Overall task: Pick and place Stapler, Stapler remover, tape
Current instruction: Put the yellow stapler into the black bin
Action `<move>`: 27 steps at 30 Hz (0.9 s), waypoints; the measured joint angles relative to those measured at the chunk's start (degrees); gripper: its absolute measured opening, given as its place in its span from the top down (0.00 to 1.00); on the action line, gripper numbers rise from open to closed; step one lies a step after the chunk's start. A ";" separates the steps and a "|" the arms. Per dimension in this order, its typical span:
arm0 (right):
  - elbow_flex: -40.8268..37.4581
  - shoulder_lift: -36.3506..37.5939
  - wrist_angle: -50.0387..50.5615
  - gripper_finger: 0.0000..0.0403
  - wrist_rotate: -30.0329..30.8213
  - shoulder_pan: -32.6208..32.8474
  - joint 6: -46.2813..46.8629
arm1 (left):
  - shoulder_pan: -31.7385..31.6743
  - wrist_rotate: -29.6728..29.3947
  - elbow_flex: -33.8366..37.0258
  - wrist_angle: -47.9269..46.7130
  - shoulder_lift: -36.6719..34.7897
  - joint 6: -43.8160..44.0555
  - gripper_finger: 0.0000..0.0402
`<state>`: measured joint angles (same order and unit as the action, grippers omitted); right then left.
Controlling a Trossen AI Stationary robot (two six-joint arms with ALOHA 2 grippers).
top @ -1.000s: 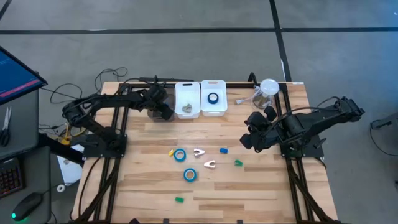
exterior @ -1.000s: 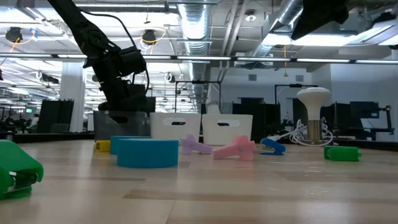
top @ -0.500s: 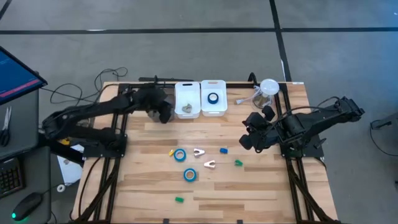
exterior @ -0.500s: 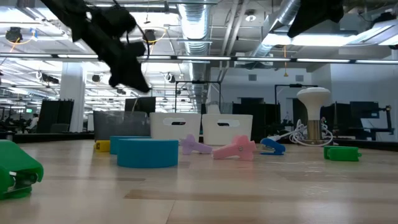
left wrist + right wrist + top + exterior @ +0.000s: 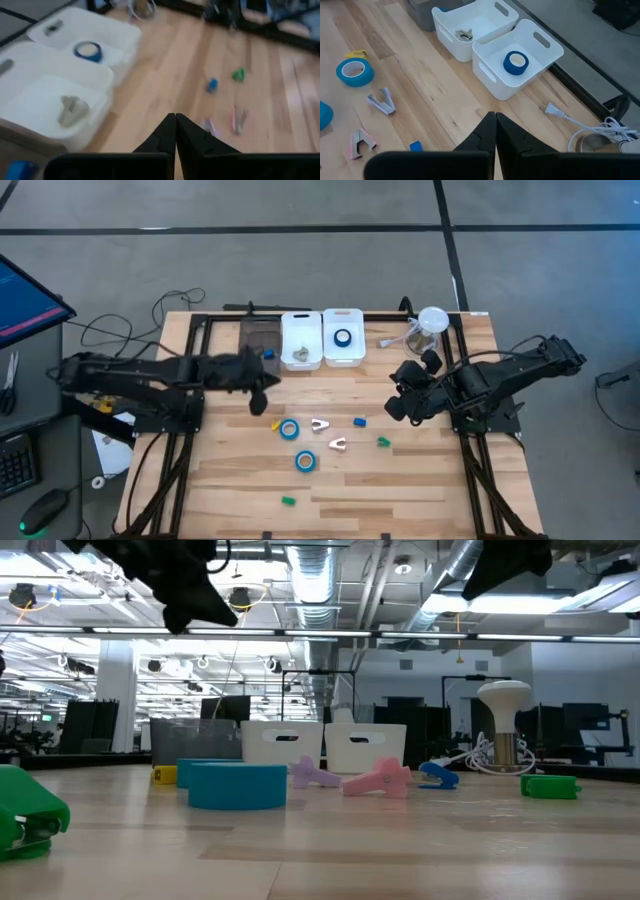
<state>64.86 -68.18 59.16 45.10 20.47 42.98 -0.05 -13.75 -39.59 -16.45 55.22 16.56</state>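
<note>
Left tool point(image 5: 262, 388), fingers closed and empty, above the worktop point(image 5: 420, 480) near a grey bin point(image 5: 258, 340). Right tool point(image 5: 400, 402), likewise closed, waits right. Two tape rolls point(image 5: 289, 429) lie among staple removers point(image 5: 336, 444) and coloured staplers; a third point(image 5: 343, 338) sits in a white bin point(image 5: 343, 326).

No readable text, labels, brands, numbers or signs are showing in any view.
</note>
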 joint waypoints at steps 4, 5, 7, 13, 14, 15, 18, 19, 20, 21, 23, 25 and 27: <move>0.02 0.00 0.00 1.00 -0.02 0.02 0.02 | 6.41 -2.60 0.00 -5.90 0.39 0.46 0.99; 0.00 0.00 0.02 1.00 -0.02 0.02 0.02 | 7.77 -2.98 0.00 -7.97 0.50 1.05 0.99; 0.01 0.00 0.04 1.00 -0.02 0.02 0.02 | 10.21 -3.29 0.00 -11.05 0.85 3.29 0.99; 0.00 0.00 0.00 1.00 -0.02 0.02 0.07 | 14.42 -3.35 -0.02 -18.55 3.23 13.14 0.99; 0.01 0.00 0.00 1.00 -0.03 0.02 0.08 | 14.89 -3.23 0.00 -19.01 3.80 14.25 0.99; 0.01 0.00 0.00 1.00 -0.04 0.02 0.07 | 15.39 -3.03 -0.11 -18.95 4.54 15.30 0.99; 0.02 0.00 -0.02 1.00 -0.02 0.02 0.07 | 16.97 -2.67 -2.15 -18.95 7.58 15.76 0.99; 0.02 0.00 0.00 1.00 -0.04 0.02 0.07 | 17.64 -2.67 -3.22 -18.68 8.81 14.78 0.99; 0.01 0.00 -0.02 1.00 -0.03 0.02 0.07 | 18.26 -2.63 -4.37 -18.53 10.16 13.30 0.99; 0.02 0.00 -0.02 1.00 -0.03 0.02 0.08 | 18.87 -2.63 -5.39 -18.54 11.54 11.33 0.99; 0.02 0.00 -0.01 1.00 -0.04 0.02 0.07 | 20.04 -2.65 -7.59 -18.63 14.54 6.79 0.99; 0.01 0.00 -0.02 1.00 -0.03 0.02 0.07 | 20.80 -2.67 -9.16 -18.61 17.19 1.95 0.99; 0.02 0.00 0.00 1.00 -0.04 0.02 0.07 | 21.31 -2.58 -9.97 -18.54 19.57 -1.70 0.99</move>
<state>64.88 -68.18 59.16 45.06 20.49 43.05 21.26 -16.33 -49.56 -34.99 74.79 14.86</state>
